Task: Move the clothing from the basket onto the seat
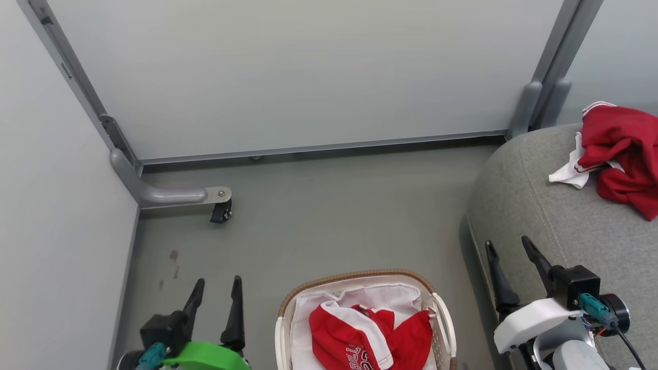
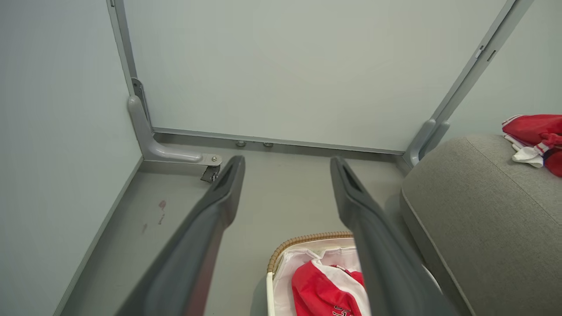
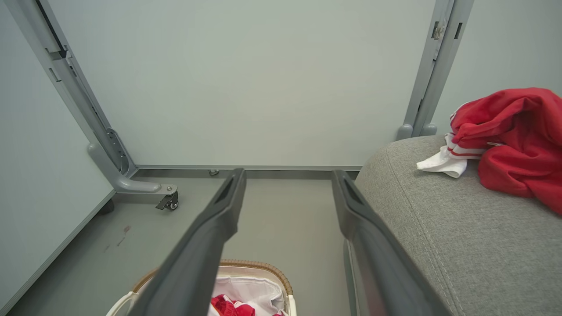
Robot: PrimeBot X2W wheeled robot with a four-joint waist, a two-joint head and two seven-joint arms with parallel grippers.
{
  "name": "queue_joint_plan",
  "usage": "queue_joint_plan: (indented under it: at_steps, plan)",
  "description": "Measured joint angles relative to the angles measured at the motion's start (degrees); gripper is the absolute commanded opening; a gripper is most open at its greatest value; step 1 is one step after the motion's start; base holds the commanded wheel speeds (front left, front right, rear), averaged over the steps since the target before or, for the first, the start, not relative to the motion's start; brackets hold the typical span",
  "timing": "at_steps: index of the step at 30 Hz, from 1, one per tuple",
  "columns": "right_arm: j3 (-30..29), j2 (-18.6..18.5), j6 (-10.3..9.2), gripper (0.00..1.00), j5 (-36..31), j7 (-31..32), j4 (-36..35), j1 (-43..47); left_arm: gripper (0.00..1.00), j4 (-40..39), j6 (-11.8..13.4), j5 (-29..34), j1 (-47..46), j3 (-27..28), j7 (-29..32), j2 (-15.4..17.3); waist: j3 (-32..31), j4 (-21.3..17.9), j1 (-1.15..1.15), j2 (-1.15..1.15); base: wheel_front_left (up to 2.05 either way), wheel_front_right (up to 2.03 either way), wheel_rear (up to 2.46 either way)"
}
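Head view, read from the near edge outward. At 6 o'clock a basket (image 1: 360,274), white perforated plastic with a brown woven-look rim, stands on the grey floor (image 1: 334,221). A white sheet (image 1: 396,298) lines it, and on the sheet lies a crumpled red garment (image 1: 334,336) with a white band and part of a printed word, cut off by the picture's edge. At 7 o'clock, left of the basket and apart from it, the left gripper (image 1: 219,280) points up the picture on a green wrist piece, its two dark fingers spread wide with nothing between them. At 4 o'clock the right gripper (image 1: 507,241), on a white wrist piece, likewise has its fingers spread and empty. They show against the left side of the couch (image 1: 555,226), and contact with it cannot be told. The couch, grey fabric with a stitched seam, occupies 3 to 5 o'clock, just right of the basket. On its cushion at 2 o'clock rests a second red garment (image 1: 624,149), bunched, with white striped trim spilling toward the couch's edge, well apart from both grippers. At 8 o'clock a small reddish stain (image 1: 174,255) marks the floor near the side panel (image 1: 51,231). Beyond it, at 9 o'clock, a grey metal foot (image 1: 175,196) ends in a black caster (image 1: 221,212). At 12 o'clock a pale back panel (image 1: 308,77) in a grey frame closes the far side.
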Motion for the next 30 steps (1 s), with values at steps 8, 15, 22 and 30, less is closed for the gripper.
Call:
queue_joint_plan:
  at_steps: [8,15,22,30]
  plan:
    - [-1.99,-0.02,-0.01,1.0,-0.92,0.0,-1.2,-2.3,1.0,3.24,-0.8,1.63,-7.14,-6.36,0.01,-0.01,3.59,-0.87,0.0,0.0,0.0,0.0,0.0]
    - [-4.88,-0.02,0.0,1.0,-2.45,-0.01,-3.3,-6.97,1.0,9.61,-1.25,3.24,-17.0,-15.44,0.0,-0.1,9.91,-1.91,0.0,0.0,0.0,0.0,0.0]
    - [-5.47,-0.05,0.0,1.0,-3.07,0.0,-5.66,-12.66,1.0,19.64,-1.42,3.79,-27.36,-23.24,-0.01,-0.18,18.27,-3.66,0.0,0.0,0.0,0.0,0.0]
    - [-3.61,-0.07,-0.01,1.0,-2.25,0.0,-8.12,-17.01,1.0,32.79,-1.42,1.43,-36.1,-31.33,0.96,-0.19,28.04,-6.73,0.01,0.0,0.0,0.0,0.0]
